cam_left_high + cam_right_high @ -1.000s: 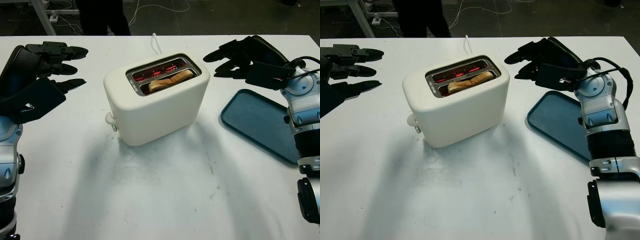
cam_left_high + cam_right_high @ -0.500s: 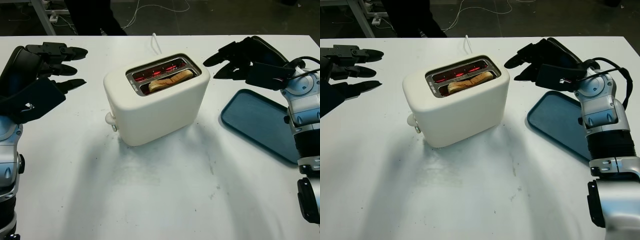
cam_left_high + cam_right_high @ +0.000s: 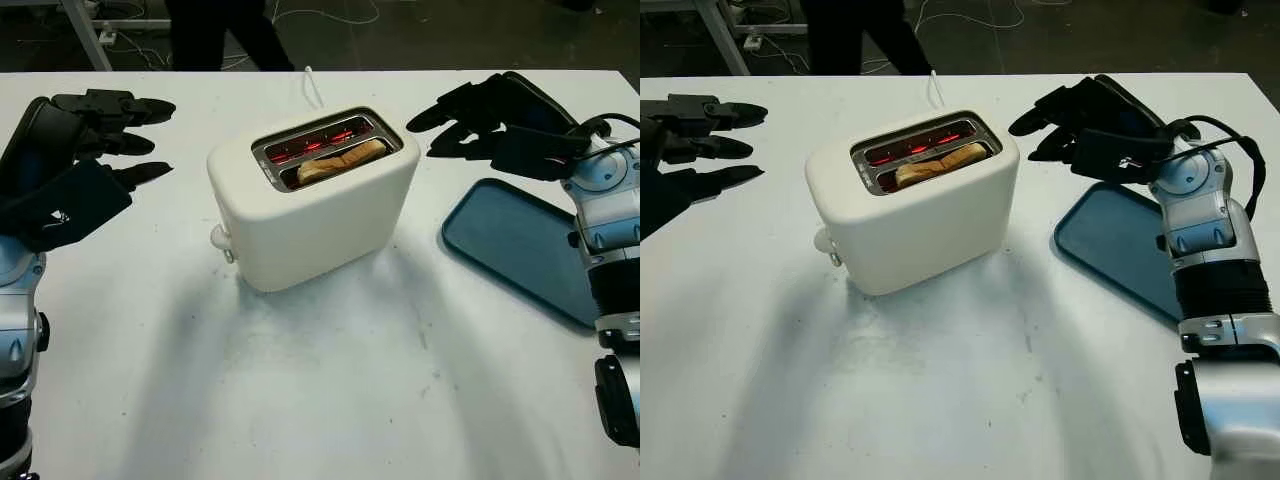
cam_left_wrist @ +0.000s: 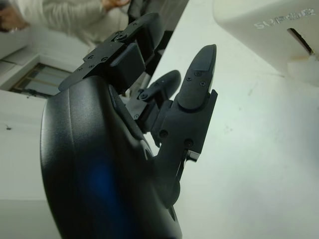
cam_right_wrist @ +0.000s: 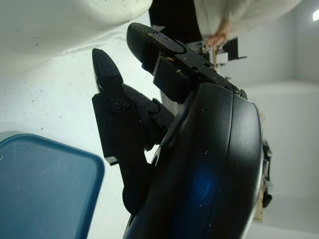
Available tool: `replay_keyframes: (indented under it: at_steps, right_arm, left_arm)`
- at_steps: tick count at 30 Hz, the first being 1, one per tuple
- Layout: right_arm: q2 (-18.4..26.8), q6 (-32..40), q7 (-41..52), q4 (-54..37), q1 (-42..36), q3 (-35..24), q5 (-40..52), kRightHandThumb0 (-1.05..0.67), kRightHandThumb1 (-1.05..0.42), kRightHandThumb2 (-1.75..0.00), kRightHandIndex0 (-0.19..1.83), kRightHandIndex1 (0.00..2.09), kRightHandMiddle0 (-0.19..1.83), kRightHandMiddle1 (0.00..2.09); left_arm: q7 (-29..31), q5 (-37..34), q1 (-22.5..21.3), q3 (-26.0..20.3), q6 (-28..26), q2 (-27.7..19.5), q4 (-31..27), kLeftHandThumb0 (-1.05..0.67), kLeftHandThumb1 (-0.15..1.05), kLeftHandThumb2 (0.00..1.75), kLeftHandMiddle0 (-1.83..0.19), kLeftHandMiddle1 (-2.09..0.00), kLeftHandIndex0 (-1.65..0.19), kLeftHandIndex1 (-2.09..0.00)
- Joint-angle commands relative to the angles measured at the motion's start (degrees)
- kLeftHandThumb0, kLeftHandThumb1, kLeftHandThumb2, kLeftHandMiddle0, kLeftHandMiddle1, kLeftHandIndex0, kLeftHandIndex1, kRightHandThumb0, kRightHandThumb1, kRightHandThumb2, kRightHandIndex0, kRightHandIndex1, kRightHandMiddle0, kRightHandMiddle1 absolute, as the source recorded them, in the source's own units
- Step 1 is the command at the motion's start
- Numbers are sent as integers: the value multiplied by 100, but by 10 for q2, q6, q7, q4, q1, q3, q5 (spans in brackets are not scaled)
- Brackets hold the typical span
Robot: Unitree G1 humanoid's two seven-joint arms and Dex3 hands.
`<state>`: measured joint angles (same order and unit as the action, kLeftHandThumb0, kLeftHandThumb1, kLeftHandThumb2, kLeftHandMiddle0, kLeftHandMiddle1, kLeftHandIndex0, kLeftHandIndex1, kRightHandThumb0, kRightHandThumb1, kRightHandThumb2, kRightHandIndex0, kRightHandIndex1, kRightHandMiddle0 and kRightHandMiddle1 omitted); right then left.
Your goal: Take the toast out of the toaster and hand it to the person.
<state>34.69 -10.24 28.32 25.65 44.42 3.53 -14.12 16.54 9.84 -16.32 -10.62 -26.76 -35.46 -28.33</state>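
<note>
Left eye view, person (image 3: 225,30) seemingly shifted, hands unmoved

The toaster (image 3: 312,200) in front of me is a cream-white, rounded two-slot model standing upright on the white worktop (image 3: 320,380), turned at an angle so its long side runs diagonally. A small lever knob (image 3: 218,237) sticks out from the toaster's end nearest my left side. Both slots are open at the top, and red heating elements glow inside them. The toast (image 3: 340,160) is a single pale golden-brown slice standing on edge in the toaster's nearer slot, its top edge just above the slot's rim. A white cord (image 3: 313,88) leaves the toaster's far side.
</note>
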Motion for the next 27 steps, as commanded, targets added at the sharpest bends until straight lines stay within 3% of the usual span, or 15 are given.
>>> replay_keyframes:
  at_steps: [1, 27]
  right_arm:
    - [4, -1, -5, -4, -1, -5, 7, -33, -83, 0, 98, 29, 95, 3]
    - [2, 29, 3, -17, -6, -11, 19, -31, -83, 0, 91, 39, 94, 1]
  left_arm:
    - [-7, 10, 6, -3, 10, 0, -1, -25, 84, 0, -75, -43, -84, -1]
    - [-7, 2, 16, -13, 13, 7, -5, -19, 84, 0, -71, -47, -84, 0]
